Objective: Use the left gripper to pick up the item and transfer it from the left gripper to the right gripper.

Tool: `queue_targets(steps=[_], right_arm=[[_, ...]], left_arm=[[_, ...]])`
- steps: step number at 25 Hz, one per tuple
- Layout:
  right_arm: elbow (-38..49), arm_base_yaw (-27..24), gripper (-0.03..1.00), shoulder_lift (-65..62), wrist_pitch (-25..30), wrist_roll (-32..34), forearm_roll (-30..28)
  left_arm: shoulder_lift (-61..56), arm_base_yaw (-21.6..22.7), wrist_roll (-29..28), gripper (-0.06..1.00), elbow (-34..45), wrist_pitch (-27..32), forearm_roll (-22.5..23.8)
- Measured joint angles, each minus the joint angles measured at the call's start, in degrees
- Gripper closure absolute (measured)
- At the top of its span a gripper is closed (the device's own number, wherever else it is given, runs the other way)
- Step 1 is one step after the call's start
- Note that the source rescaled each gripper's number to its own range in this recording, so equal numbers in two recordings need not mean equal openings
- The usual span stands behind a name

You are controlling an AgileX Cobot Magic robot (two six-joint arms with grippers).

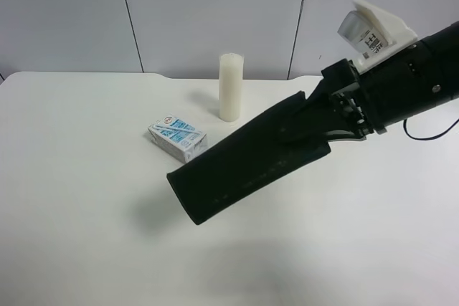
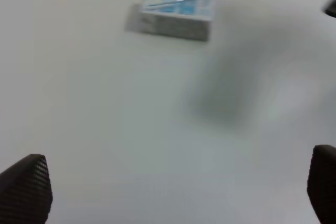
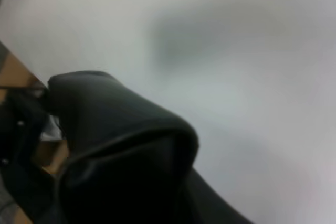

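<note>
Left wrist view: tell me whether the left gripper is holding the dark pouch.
No: the fingers of the left gripper stand wide apart with only bare table between them.

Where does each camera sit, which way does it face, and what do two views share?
Exterior high: mounted above, looking down on the white table, candle, carton; shows the right gripper holding the dark pouch.
Right wrist: on that arm, looking along the pouch toward the table; gripper parts show.
Left wrist: looks down at the table between the fingertips of the open left gripper.
Shared: left wrist and exterior both show the carton.
</note>
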Motion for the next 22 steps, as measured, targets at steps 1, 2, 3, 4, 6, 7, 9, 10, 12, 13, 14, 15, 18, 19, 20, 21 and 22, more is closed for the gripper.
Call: queue_targets(steps=[1,2,3,4,6,7,9,10,12,13,14,15,18,19,20,21,22], right_arm=[[-0.97,0.00,0.96,0.15,0.18,1.20,-2.42],[-2.23,0.00,0.96,0.43,0.41,2.82,-5.03],[-3.73,0.00,0.96,0.81,0.62,4.30,-7.36],[-5.17,0.00,0.96,1.37,1.01,6.11,-10.31],[-9.03,0.00,0.96,3.00,3.16,9.04,-15.85],[-10.73,0.00,0.96,4.16,4.69,10.18,-18.67],[-14.69,0.00,0.96,7.11,7.49,11.61,-23.18],[-16.57,0.00,0.96,8.56,8.71,11.93,-24.57],[-19.84,0.00,0.96,12.34,10.25,12.01,-27.18],[-21.56,0.00,0.96,14.33,10.80,12.01,-28.12],[-22.85,0.00,0.96,16.02,11.01,12.01,-29.10],[-24.38,0.00,0.96,18.08,11.03,12.01,-29.92],[-28.07,0.00,0.96,23.77,11.46,12.01,-31.27],[-29.07,0.00,0.96,25.60,11.47,11.88,-31.35],[-29.94,0.00,0.96,27.31,11.62,11.34,-31.35],[-30.71,0.00,0.96,28.65,11.83,10.66,-31.35],[-31.22,0.00,0.96,30.14,12.11,9.88,-31.35]], left_arm=[[0.00,2.08,0.00,-0.04,0.00,0.00,0.00],[0.00,3.84,0.00,-0.04,0.00,0.00,-0.05],[0.00,5.08,0.00,-0.04,0.00,0.00,-0.05],[0.00,6.35,0.00,-0.04,0.00,0.00,-0.05],[0.00,8.24,0.00,-0.04,0.00,0.00,-0.05],[0.00,8.83,0.00,-0.04,0.00,0.00,-0.05],[0.00,9.82,0.06,-0.04,0.00,0.00,-0.05],[0.00,9.99,0.06,-0.04,0.00,0.00,-0.05],[0.00,10.10,0.06,-0.04,0.00,0.00,-0.07],[0.00,10.10,0.06,-0.04,0.00,0.00,-0.07],[0.00,10.10,0.06,-0.04,0.00,0.00,-0.07],[0.00,10.10,0.07,-0.04,0.00,0.00,-0.07],[0.00,10.10,0.07,-0.04,0.00,0.00,-0.07],[0.00,10.10,0.07,-0.04,0.00,0.00,-0.07],[0.00,10.10,0.07,-0.04,0.00,0.00,-0.07],[0.00,10.10,0.07,-0.05,0.00,0.00,-0.07],[0.00,10.10,0.07,-0.05,0.00,0.00,-0.07]])
